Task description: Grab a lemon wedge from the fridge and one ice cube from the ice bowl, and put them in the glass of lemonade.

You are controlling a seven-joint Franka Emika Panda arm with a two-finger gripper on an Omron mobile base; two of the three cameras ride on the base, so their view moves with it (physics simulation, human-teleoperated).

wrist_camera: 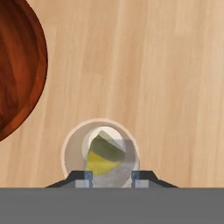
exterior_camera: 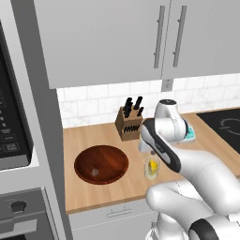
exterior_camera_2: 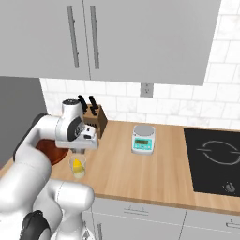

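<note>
Bench (exterior_camera: 98,197): we see pale wood with a fine straight grain and a smooth matte face.
Ice bowl (exterior_camera: 101,164): a wide, shallow, round bowl of reddish-brown wood with dark streaked grain and a slight gloss; it sits on the bench left of the glass, near it but apart. We make out one small pale speck on its floor in the left base view, too small for us to name.
Glass of lemonade (exterior_camera: 152,169): a small clear round tumbler with a thin rim, standing upright on the bench directly under the jaws; the liquid is pale yellow.
Lemon wedge (wrist_camera: 103,155): a bright yellow angular piece lying inside the glass, seen from above in the hand view; beside it we see a pale, translucent blocky shape, the ice cube between the jaws.
Jaws (wrist_camera: 111,177): two small dark tips with a narrow gap, poised just above the rim of the glass; a clear, translucent block, the ice cube, is between them, yet we cannot tell whether they count as open or closed.
Knife block (exterior_camera: 128,123): a tan wooden block with black handles, against the white tiled wall.
Kitchen scale (exterior_camera_2: 143,139): a white body with a teal front panel and a round grey plate; its small display is too blurred for us to read.
Cooktop (exterior_camera_2: 213,161): flat glossy black with thin pale ring markings.
Wall cabinets (exterior_camera_2: 117,37): smooth grey doors with long metal bar handles.
</note>
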